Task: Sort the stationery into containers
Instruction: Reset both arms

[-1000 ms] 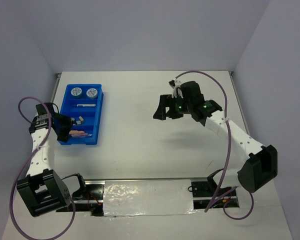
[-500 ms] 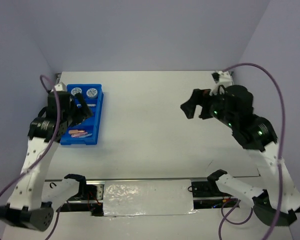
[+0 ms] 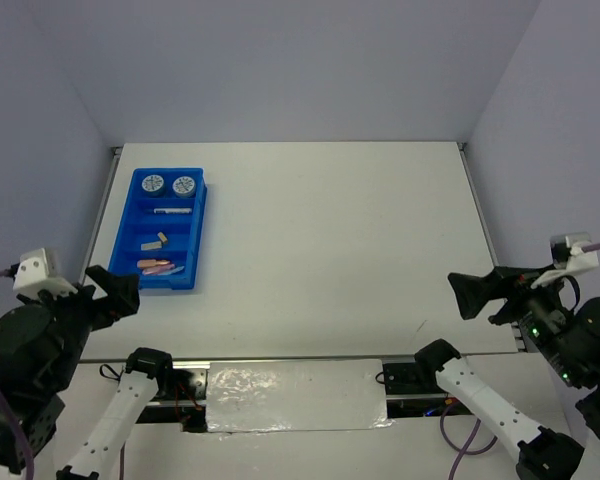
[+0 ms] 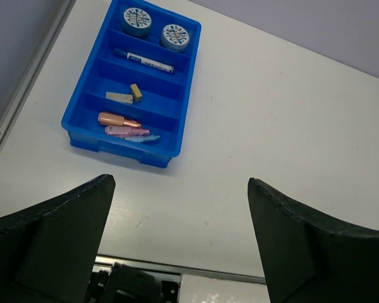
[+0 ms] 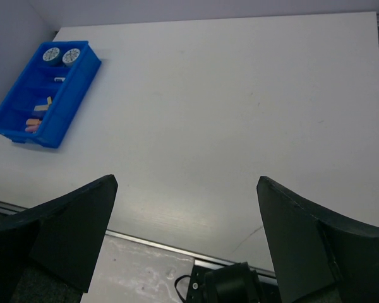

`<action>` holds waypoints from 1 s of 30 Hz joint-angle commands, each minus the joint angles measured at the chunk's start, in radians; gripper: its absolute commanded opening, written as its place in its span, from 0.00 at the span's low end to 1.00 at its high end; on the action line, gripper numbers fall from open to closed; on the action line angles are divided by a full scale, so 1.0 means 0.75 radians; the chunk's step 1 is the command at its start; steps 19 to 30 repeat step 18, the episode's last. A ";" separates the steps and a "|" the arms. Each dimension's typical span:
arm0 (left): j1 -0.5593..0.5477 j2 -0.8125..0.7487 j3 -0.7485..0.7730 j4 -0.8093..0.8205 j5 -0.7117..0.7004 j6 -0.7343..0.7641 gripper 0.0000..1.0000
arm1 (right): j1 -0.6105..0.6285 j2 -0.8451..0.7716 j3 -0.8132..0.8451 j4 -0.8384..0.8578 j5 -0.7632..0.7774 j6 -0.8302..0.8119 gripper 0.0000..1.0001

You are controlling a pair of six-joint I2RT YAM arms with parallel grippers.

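Sitting sorted in blue tray at bench far-left: two rolls in farthest compartment, pen in next, tan blocks in 3rd, orange/pink/lt-blue capsules in nearest. Left fingers spread wide, empty, raised nr tray's near end. Right fingers also wide apart, nothing btwn, over bench's near-right edge.

Lab: bare white table, plain enclosing walls
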 commanded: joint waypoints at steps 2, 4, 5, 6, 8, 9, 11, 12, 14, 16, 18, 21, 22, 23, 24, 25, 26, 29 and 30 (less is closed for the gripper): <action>-0.009 -0.131 -0.008 -0.153 0.049 0.051 0.99 | 0.000 -0.056 -0.007 -0.216 0.042 0.025 1.00; -0.015 -0.150 0.013 -0.188 0.053 0.049 0.99 | 0.000 -0.085 -0.015 -0.223 0.027 0.039 1.00; -0.033 -0.154 0.017 -0.198 0.055 0.047 0.99 | -0.002 -0.097 -0.023 -0.223 0.013 0.066 1.00; -0.037 -0.160 0.023 -0.213 0.043 0.047 0.99 | 0.000 -0.121 -0.029 -0.221 0.005 0.080 1.00; -0.045 -0.170 0.021 -0.213 0.029 0.057 0.99 | -0.002 -0.134 -0.046 -0.223 0.009 0.103 1.00; -0.050 -0.172 0.021 -0.211 0.018 0.057 0.99 | -0.002 -0.138 -0.050 -0.223 0.023 0.111 1.00; -0.052 -0.164 0.029 -0.215 0.008 0.049 0.99 | 0.000 -0.142 -0.058 -0.217 0.025 0.125 1.00; -0.054 -0.150 0.035 -0.215 0.004 0.047 0.99 | 0.000 -0.146 -0.062 -0.205 0.025 0.127 1.00; -0.058 -0.133 0.047 -0.207 -0.004 0.047 0.99 | -0.002 -0.152 -0.076 -0.188 0.035 0.129 1.00; -0.068 -0.109 0.066 -0.203 -0.037 0.047 0.99 | 0.000 -0.154 -0.103 -0.176 0.042 0.133 1.00; -0.076 -0.080 0.082 -0.207 -0.066 0.037 0.99 | 0.000 -0.154 -0.123 -0.154 0.044 0.142 1.00; -0.076 -0.080 0.082 -0.207 -0.066 0.037 0.99 | 0.000 -0.154 -0.123 -0.154 0.044 0.142 1.00; -0.076 -0.080 0.082 -0.207 -0.066 0.037 0.99 | 0.000 -0.154 -0.123 -0.154 0.044 0.142 1.00; -0.076 -0.080 0.082 -0.207 -0.066 0.037 0.99 | 0.000 -0.154 -0.123 -0.154 0.044 0.142 1.00; -0.076 -0.080 0.082 -0.207 -0.066 0.037 0.99 | 0.000 -0.154 -0.123 -0.154 0.044 0.142 1.00; -0.076 -0.080 0.082 -0.207 -0.066 0.037 0.99 | 0.000 -0.154 -0.123 -0.154 0.044 0.142 1.00; -0.076 -0.080 0.082 -0.207 -0.066 0.037 0.99 | 0.000 -0.154 -0.123 -0.154 0.044 0.142 1.00; -0.076 -0.080 0.082 -0.207 -0.066 0.037 0.99 | 0.000 -0.154 -0.123 -0.154 0.044 0.142 1.00; -0.076 -0.080 0.082 -0.207 -0.066 0.037 0.99 | 0.000 -0.154 -0.123 -0.154 0.044 0.142 1.00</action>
